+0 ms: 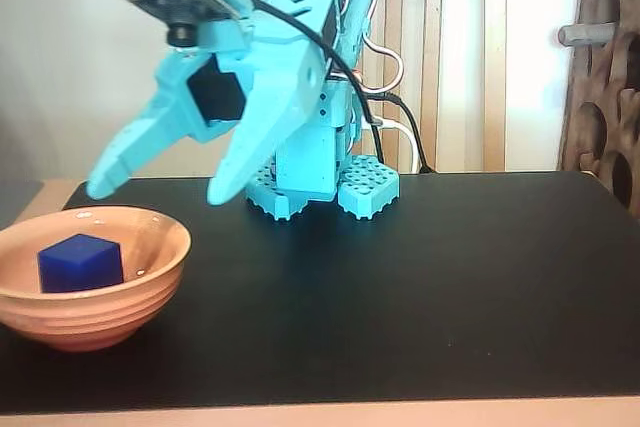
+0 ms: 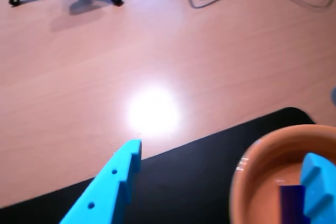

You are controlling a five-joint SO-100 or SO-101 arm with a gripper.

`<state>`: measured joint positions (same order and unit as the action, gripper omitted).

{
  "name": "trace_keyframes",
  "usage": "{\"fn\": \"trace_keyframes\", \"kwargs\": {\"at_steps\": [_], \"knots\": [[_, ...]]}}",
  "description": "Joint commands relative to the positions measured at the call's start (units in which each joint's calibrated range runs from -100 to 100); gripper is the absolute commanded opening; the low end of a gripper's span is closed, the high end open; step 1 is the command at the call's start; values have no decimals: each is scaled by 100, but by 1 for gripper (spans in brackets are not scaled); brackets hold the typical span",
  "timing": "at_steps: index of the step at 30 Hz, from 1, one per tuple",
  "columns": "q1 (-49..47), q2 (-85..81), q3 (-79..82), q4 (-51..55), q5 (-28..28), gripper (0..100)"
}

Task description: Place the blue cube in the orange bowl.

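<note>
Resting inside the orange bowl (image 1: 95, 292) in the fixed view, the blue cube (image 1: 81, 263) lies free; the gripper (image 1: 160, 189) hangs spread and empty above. Wrist view agrees: lifting straight up should avoid clipping the rim.

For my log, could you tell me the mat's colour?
The mat is black, clearest in the fixed view.

The arm (image 1: 300, 77) is turquoise plastic throughout, with black motors set into it. Two long tapered fingers (image 1: 250, 162) end in points. Black and white cables (image 1: 375, 97) run down its back. Its base (image 1: 325, 192) has perforated feet.
</note>
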<state>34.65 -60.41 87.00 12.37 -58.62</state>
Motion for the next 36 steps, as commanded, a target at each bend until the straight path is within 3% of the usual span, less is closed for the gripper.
{"fn": "trace_keyframes", "kwargs": {"at_steps": [1, 20, 36], "knots": [[-797, -482, 111, -131, -22, 34], [-2341, -1488, 1227, -79, -12, 34], [-2873, -2655, 1218, 2386, -7, 34]]}}
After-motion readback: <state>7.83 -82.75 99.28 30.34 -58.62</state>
